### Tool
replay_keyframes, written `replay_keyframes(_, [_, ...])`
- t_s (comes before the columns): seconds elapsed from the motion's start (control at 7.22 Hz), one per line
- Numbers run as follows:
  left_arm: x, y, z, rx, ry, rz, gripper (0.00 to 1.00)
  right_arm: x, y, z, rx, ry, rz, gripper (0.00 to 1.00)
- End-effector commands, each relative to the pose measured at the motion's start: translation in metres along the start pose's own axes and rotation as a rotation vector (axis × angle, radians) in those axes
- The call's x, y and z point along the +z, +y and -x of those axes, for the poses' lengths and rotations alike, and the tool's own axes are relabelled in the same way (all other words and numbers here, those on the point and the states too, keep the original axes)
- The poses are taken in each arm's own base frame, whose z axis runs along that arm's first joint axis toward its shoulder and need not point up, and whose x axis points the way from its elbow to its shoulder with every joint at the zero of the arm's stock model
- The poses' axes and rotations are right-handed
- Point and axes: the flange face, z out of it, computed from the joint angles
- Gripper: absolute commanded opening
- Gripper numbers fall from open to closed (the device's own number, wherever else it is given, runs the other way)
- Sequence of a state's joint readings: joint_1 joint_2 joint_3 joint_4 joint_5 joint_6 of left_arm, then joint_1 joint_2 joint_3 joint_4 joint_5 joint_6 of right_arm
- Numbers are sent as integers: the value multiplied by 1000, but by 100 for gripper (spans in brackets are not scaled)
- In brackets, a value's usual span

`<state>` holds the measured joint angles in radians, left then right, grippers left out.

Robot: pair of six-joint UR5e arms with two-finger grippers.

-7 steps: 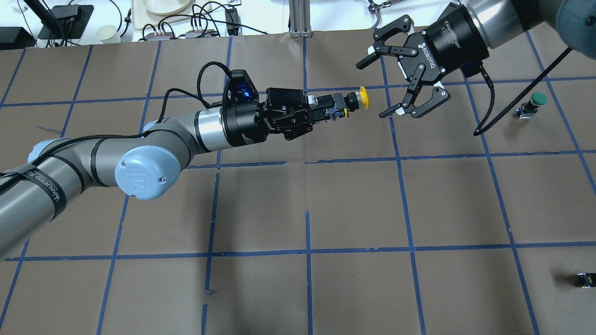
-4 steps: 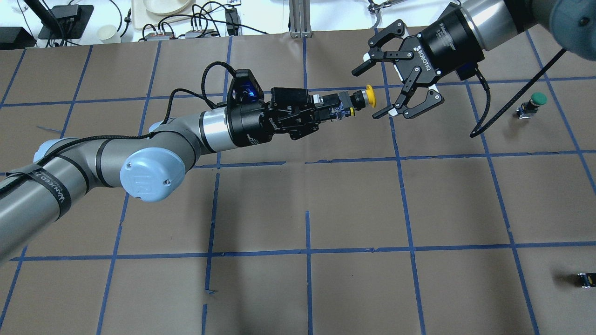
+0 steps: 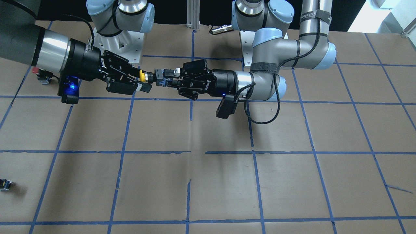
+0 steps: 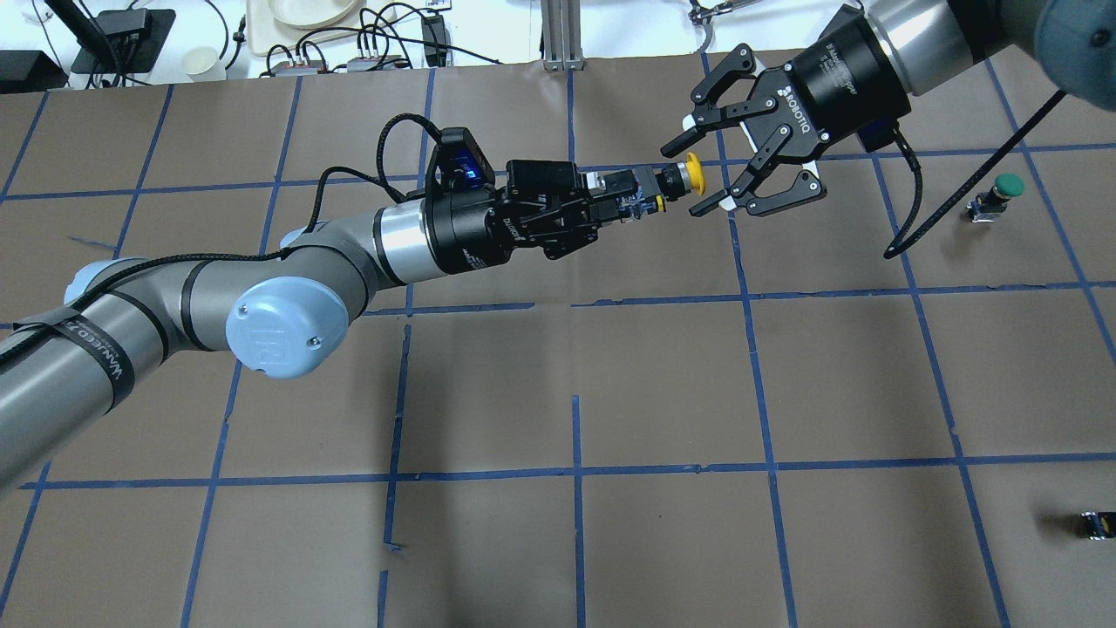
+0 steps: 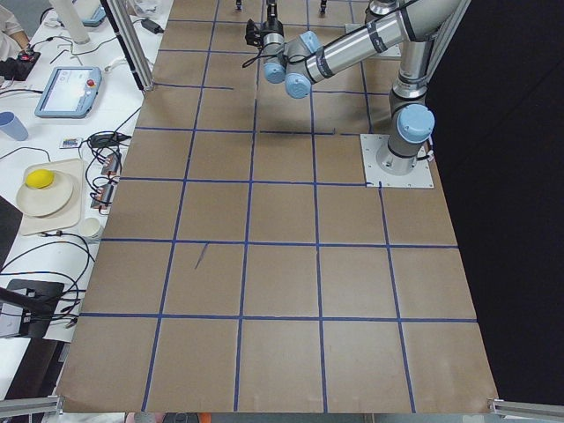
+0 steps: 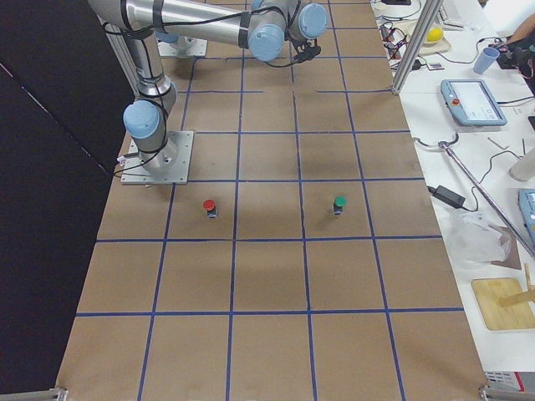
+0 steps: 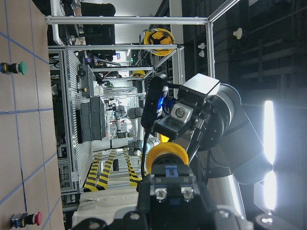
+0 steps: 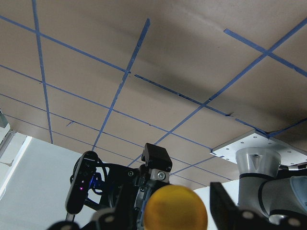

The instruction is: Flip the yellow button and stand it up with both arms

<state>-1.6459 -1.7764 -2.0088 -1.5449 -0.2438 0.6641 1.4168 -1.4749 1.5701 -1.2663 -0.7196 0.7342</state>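
Observation:
The yellow button [image 4: 691,172] is held level in the air, its yellow cap pointing at my right gripper. My left gripper [image 4: 619,195] is shut on its dark switch body. My right gripper [image 4: 689,177] is closing, with one finger on each side of the cap and not touching it. In the front-facing view the cap [image 3: 142,75] sits between the right gripper's [image 3: 143,79] fingers, and the left gripper [image 3: 167,81] holds the body. The left wrist view shows the cap [image 7: 166,154] from behind. The right wrist view shows the cap [image 8: 175,209] head-on.
A green-capped button [image 4: 1003,192] stands at the right of the table. A red-capped button [image 6: 209,205] stands near the right arm's base. Cables and a dish lie beyond the far edge.
My right gripper is closing, and its fingers now flank the yellow cap. My left arm has pushed the button slightly right.

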Motion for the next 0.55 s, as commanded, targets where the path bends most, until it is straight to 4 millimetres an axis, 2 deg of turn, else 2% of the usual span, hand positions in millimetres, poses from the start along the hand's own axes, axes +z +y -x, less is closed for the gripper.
replay_keyframes(0.0, [-1,-1,0,-2,0,-1,1,0,-1,-1,4,0,2,29])
replay_keyframes(0.14, [-1,0,0,-5,0,-2,5,-1,0,0,1,-2,0,23])
replay_keyframes(0.28, [-1,0,0,-5,-1,-1,10,-1,0,-1,2,-1,2,22])
replay_keyframes(0.42, [-1,0,-1,-2,-1,0,10,-1,0,-1,2,-1,2,21])
